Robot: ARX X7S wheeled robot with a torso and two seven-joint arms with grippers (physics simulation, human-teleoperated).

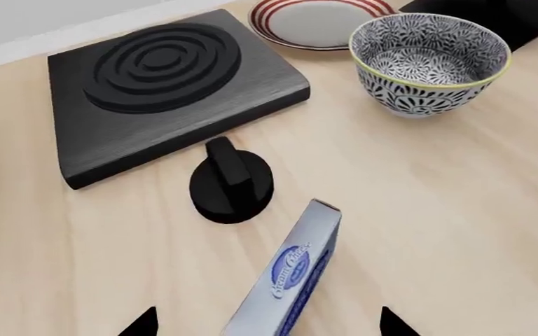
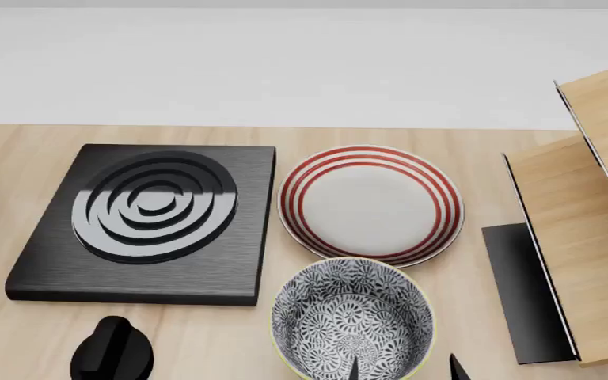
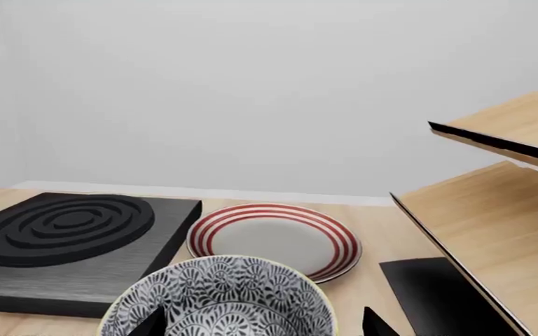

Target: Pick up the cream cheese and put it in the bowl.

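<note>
The cream cheese [image 1: 293, 273], a grey-silver box with a blue oval label, lies on the wooden table. It sits between the two spread fingertips of my left gripper [image 1: 267, 326], which is open and not touching it. The bowl [image 1: 430, 61], white with a dark floral pattern and a yellowish rim, stands upright beyond the box. In the head view the bowl [image 2: 351, 321] is at the lower middle, and the cream cheese is out of that view. My right gripper [image 3: 264, 325] is open just above the bowl [image 3: 222, 297], with nothing between its fingers.
A black burner block [image 2: 151, 218] with raised rings lies to the left. A black knob [image 2: 112, 352] stands in front of it. A red-ringed plate [image 2: 370, 202] sits behind the bowl. A wooden shelf unit [image 2: 589, 222] and a black mat [image 2: 515, 293] are at the right.
</note>
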